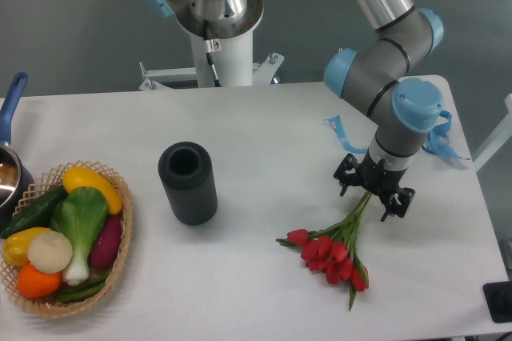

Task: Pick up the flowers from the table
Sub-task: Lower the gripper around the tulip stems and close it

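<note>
The flowers (332,251), a bunch of red tulips with green stems and leaves, lie on the white table (264,293) at the front right. Their heads point to the front left and their stems run up to the back right. My gripper (374,190) points straight down over the stem ends, and the stems vanish under its black body. The fingers are in view on either side of the stems, and they are open, not closed on the stems.
A black ribbed cylinder vase (188,182) stands upright at the table's middle. A wicker basket (120,265) of vegetables sits at the front left, with a blue-handled pot (10,171) behind it. Blue ribbon scraps (340,131) lie near the arm.
</note>
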